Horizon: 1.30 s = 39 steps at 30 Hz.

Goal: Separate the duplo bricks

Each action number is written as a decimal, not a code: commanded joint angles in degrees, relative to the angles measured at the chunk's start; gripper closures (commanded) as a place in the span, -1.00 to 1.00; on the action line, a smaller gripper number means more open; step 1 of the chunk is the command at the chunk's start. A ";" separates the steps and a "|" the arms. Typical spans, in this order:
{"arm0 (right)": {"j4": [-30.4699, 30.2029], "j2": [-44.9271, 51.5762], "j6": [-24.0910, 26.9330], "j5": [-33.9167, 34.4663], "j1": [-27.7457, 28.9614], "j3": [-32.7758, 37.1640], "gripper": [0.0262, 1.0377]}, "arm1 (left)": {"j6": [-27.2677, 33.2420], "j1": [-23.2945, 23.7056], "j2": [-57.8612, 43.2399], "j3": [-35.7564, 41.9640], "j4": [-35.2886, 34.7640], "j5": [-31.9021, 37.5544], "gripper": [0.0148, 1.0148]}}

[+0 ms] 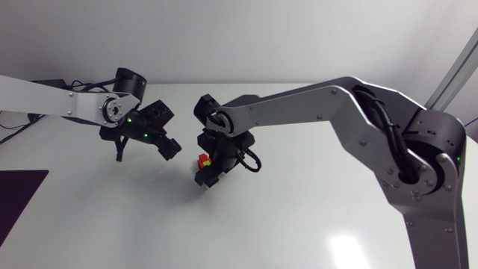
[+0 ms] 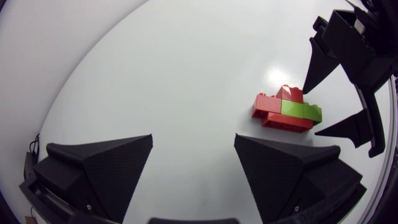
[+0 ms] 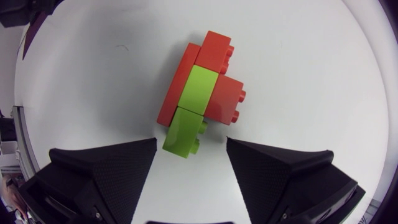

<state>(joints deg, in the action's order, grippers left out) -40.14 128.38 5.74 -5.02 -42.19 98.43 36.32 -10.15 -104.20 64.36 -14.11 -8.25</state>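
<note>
Now, the right claw (image 3: 191,148) hangs over the middle of the bench (image 1: 299,217), its two wedge fingers spread wide apart and clamped on nothing. Just ahead of its fingertips sits the brick cluster (image 3: 200,87): red and green duplo bricks, all pressed together in one lump, lying flat on the white surface. One end of a green brick (image 3: 184,132) pokes into the gap between the fingers, and I can't see either finger touching it. From the left wrist view, that claw's black fingers stand on either side of the cluster, one tip right by a red brick (image 2: 289,93); contact is too close to call. Out to the left, the left claw (image 2: 193,138) is open too, with bare bench between its fingers and the bricks well ahead of it. Its arm comes in from the left side, and a dark mat (image 1: 19,203) lies at the left edge.
</note>
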 commanded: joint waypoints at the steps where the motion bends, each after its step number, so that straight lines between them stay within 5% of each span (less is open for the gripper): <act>1: -0.11 0.56 -1.52 0.80 -0.61 0.53 -0.27 | -0.63 -0.39 0.49 -1.87 0.31 -0.71 -0.80; 6: 2.44 -0.67 -1.52 1.32 -1.22 -0.79 0.16 | -0.54 -0.39 0.84 -2.04 0.31 -0.98 -0.80; 21: 5.07 -3.31 2.61 4.40 -1.66 -5.97 0.35 | -0.10 -0.04 0.76 -3.36 1.45 -2.12 -0.80; 39: 34.25 -20.80 24.85 16.00 -5.79 -35.94 0.37 | -0.54 0.57 2.60 -4.59 0.57 -6.60 -0.80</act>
<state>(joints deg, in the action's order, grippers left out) -7.77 108.88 26.46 9.69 -46.72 65.87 36.34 -10.09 -103.18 61.34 -13.30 -13.80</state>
